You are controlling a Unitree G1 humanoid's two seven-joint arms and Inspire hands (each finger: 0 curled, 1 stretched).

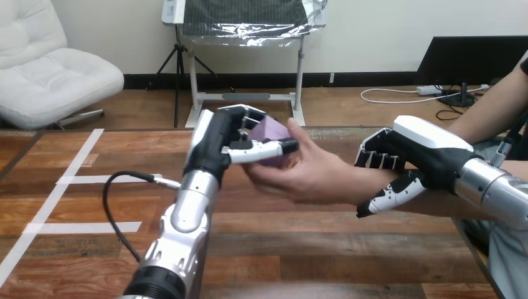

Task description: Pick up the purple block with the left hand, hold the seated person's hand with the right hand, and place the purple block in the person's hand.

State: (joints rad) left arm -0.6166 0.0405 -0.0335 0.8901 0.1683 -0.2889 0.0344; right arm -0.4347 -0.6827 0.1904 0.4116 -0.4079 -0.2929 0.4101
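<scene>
The block (273, 132) is held above the counter (299, 249), at the centre of the head view and clear of the wood surface. Its shape reads as compact, with no evident long axis; much of it is covered, so its full outline cannot be determined. A pale purple face is tilted up and toward the camera, a darker face lies beneath it, and one corner points up and to the right. The left robot hand (218, 146) rises from the lower left, and the block sits just right of its palm, pinched in that hand. The fingers (246, 115) curl over the top of the block from the far side, and the thumb (261, 150) lies horizontally across the block's near face, pointing right. The person's hand (311, 174) enters from the right with its fingers extended left beneath the block and its thumb raised against the block's right side. Both the left robot hand and the person's hand are in contact with the block. The right robot hand (429, 152) is positioned well to the right of the block, at the person's wrist (358, 187). Its fingers (377, 159) curl over the top of the wrist and its thumb (389, 196) closes in from the near side, so that the wrist is clasped between them.
</scene>
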